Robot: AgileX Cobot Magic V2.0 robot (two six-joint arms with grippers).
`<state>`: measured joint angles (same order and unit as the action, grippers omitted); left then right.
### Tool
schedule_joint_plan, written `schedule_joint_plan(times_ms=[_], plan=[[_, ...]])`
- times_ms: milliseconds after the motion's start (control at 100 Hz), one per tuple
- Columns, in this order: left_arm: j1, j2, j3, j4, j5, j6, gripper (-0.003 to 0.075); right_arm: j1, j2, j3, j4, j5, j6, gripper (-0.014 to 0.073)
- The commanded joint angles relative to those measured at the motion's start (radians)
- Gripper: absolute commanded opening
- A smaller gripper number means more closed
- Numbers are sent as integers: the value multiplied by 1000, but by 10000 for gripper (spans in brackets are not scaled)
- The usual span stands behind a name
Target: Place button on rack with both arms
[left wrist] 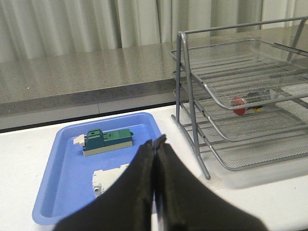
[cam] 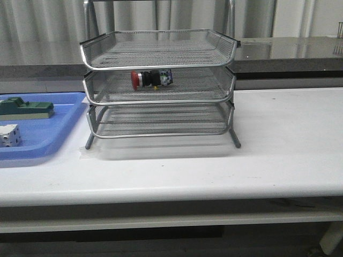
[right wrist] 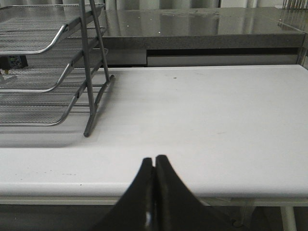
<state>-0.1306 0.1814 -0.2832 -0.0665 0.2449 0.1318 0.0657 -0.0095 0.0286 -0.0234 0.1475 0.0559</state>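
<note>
Button [cam: 151,78] lies on its side in the middle tier of the rack [cam: 159,85], red head toward the blue tray [cam: 51,136]. My left gripper [left wrist: 155,142] and right gripper [right wrist: 154,161] hang apart from it, fingers pressed together, holding nothing.

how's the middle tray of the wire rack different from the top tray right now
The middle tray holds the button, lying on its side with its red head toward the blue tray; the top tray holds nothing visible. The middle tray sits under the top one, so its mesh looks shaded, while the top tray is open above. Both are silver wire mesh with rounded rims and look alike in shape.
</note>
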Motion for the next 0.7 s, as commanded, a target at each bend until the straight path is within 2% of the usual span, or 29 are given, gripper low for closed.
schedule_joint_plan(times_ms=[0,690], plan=[[3,10,-29,-9,-86,-10,-21,-6,-22,-20,-8,-84,1,-60],[3,10,-27,5,-86,-10,-21,-6,-22,-20,-8,-84,1,-60]])
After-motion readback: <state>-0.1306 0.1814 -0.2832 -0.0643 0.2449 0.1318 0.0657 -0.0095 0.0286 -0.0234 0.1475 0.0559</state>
